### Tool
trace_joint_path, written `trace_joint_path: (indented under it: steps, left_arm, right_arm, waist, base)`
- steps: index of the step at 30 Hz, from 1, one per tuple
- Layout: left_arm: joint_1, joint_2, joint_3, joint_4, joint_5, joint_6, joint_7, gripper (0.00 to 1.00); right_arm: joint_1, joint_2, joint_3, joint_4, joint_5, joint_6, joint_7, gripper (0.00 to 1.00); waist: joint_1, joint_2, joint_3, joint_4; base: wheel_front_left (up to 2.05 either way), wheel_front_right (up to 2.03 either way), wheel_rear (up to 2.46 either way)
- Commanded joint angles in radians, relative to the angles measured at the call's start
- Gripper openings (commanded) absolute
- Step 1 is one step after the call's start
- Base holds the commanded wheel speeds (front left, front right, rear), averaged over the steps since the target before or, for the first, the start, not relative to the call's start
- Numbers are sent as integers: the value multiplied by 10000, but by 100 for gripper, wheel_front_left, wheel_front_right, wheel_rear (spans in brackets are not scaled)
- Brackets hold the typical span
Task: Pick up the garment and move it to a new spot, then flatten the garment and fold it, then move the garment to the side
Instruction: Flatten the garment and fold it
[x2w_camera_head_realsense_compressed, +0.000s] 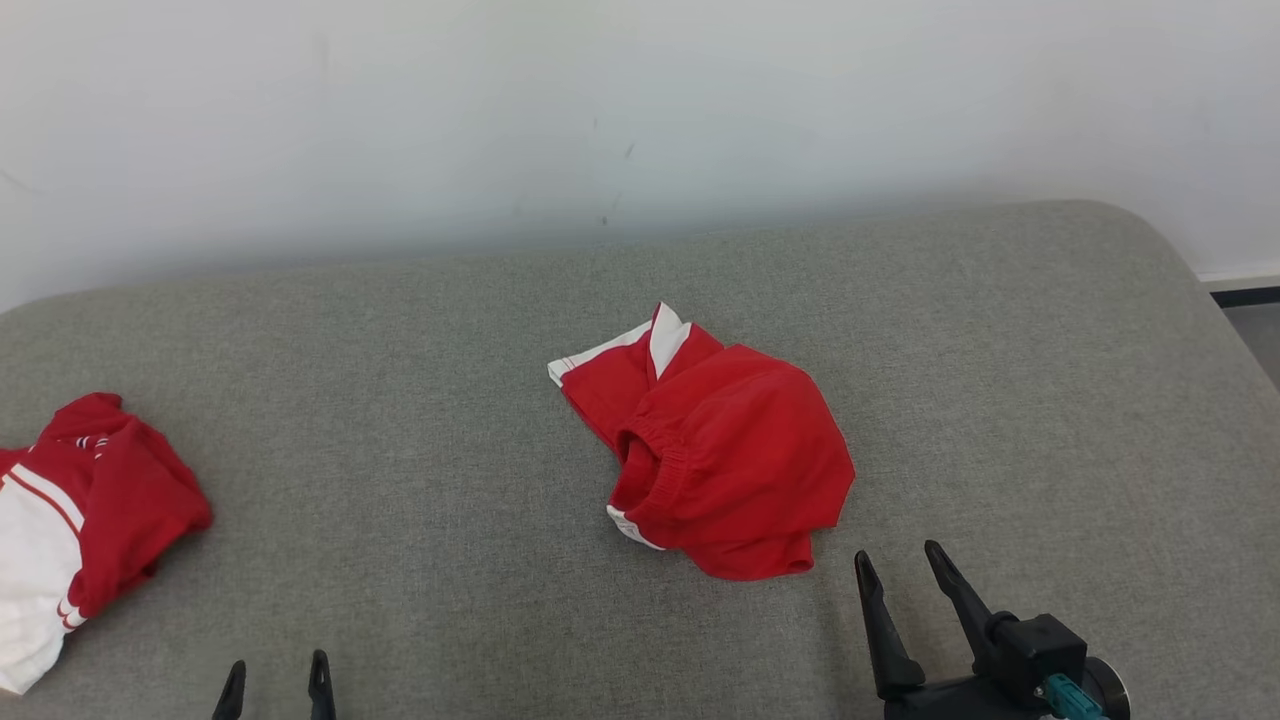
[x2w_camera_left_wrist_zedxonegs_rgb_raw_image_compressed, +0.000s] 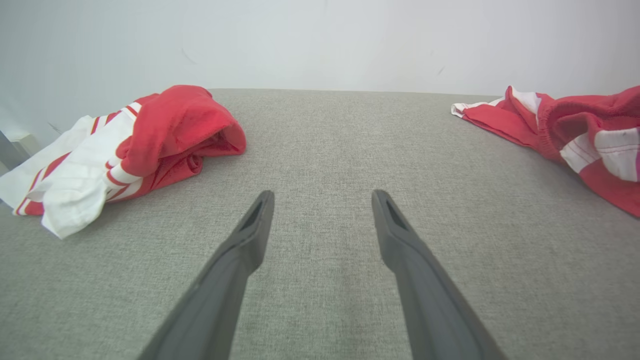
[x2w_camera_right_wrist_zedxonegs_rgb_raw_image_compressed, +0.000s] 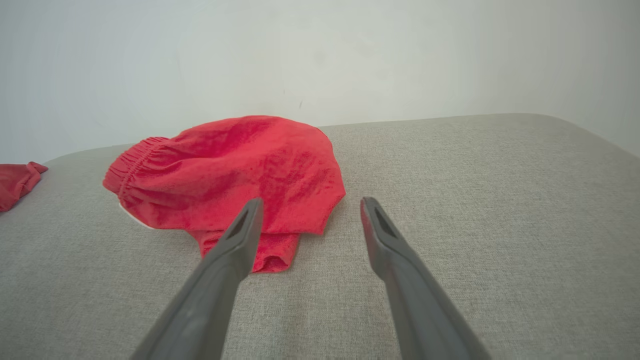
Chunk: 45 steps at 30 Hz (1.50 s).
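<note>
Crumpled red garment (x2w_camera_head_realsense_compressed: 735, 455) mid grey cushion (x2w_camera_head_realsense_compressed: 400, 400); right gripper (x2w_camera_head_realsense_compressed: 898, 552) near-right of it, wide, empty; left gripper (x2w_camera_head_realsense_compressed: 278, 662) likewise.

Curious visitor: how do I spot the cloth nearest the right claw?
In the middle of the grey fabric surface, just beyond the right gripper, lie crumpled red cloth shorts. They are nearly all red; the striped garment at left is half white.

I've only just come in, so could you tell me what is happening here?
Nothing is being held yet. The robot's left hand and right hand both hang open over the grey padded surface. A crumpled red garment lies just ahead of the right hand; a red and white garment sits far left.
</note>
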Motion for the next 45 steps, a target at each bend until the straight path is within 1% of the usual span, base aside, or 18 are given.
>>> trace_joint_path:
  steps: [1, 6, 9, 11, 14, 18, 20, 22, 23, 24, 26, 30, 37, 42, 45]
  left_arm:
    - [-10, -44, -63, -43, 71, -53, -34, 100]
    - [-291, -37, -428, -65, -120, -96, -34, 100]
    - [-473, -41, -845, -145, -270, -158, -34, 100]
    - [-648, -40, -1205, -178, -610, -178, -34, 100]
    - [-1026, -41, -2043, -256, -787, -252, -34, 100]
    - [-1671, -34, -3567, -408, -1193, -236, -34, 100]
    - [-2070, 139, -4393, -356, -1441, -226, -34, 100]
    - [-2425, 289, -4999, -239, -1878, -220, -34, 100]
    - [-2658, 399, -5342, -209, -1923, -222, -34, 100]
    - [-2658, 399, -5342, -209, -1923, -222, -34, 100]
    - [-3041, 547, -5756, -189, -2109, -222, -34, 100]
    - [-3574, 737, -6167, -121, -2104, -223, -34, 100]
    - [-4180, 1029, -6937, 367, -2274, -224, -34, 100]
    - [-4430, 1120, -7046, 611, -2162, -225, -34, 100]
    - [-4668, 1226, -7422, 904, -2204, -225, -32, 100]
  right_arm:
    - [95, 26, 21, -3, -15, -21, -3, 100]
    - [-46, 28, 42, -7, 26, -21, -3, 100]
    - [-175, 27, 88, -18, 46, -21, -3, 100]
    - [-315, 28, 122, -28, 63, -21, -3, 100]
    - [-501, 28, 190, -32, 62, -21, -3, 100]
    - [-751, 5, 272, -67, 23, -21, -3, 100]
    - [-849, -19, 329, -62, 33, -21, -3, 100]
    - [-937, -38, 384, -54, 64, -21, -3, 100]
    - [-981, -44, 390, -41, 87, -21, -3, 100]
    - [-981, -44, 390, -41, 87, -21, -3, 100]
    - [-1062, -53, 406, -26, 105, -21, -3, 100]
    - [-1117, -70, 413, -43, 133, -21, -3, 100]
    - [-1180, -54, 481, -1, 298, -21, -3, 100]
    - [-1187, -41, 550, 18, 366, -21, -3, 100]
    - [-1188, -19, 615, 27, 401, -22, -3, 100]
  waist:
    - [0, 1, 16, 1]
    - [0, 1, 262, 66]
    - [0, 1, 490, 112]
    - [0, 1, 703, 131]
    - [0, 1, 1019, 140]
    - [0, 1, 1404, 95]
    - [0, 1, 1562, 40]
    - [0, 1, 1695, -46]
    - [0, 1, 1752, -89]
    - [0, 1, 1752, -89]
    - [0, 1, 1860, -179]
    - [0, 1, 2011, -339]
    - [0, 1, 2100, -551]
    - [0, 1, 2140, -668]
    - [0, 1, 2154, -745]
  base:
    - [0, 0, 0]
    - [0, 0, 0]
    - [0, 0, 0]
    - [0, 0, 0]
    - [0, 0, 0]
    - [0, 0, 0]
    - [0, 0, 0]
    - [0, 0, 0]
    - [0, 0, 0]
    - [0, 0, 0]
    - [0, 0, 0]
    - [0, 0, 0]
    - [0, 0, 0]
    - [0, 0, 0]
    - [0, 0, 0]
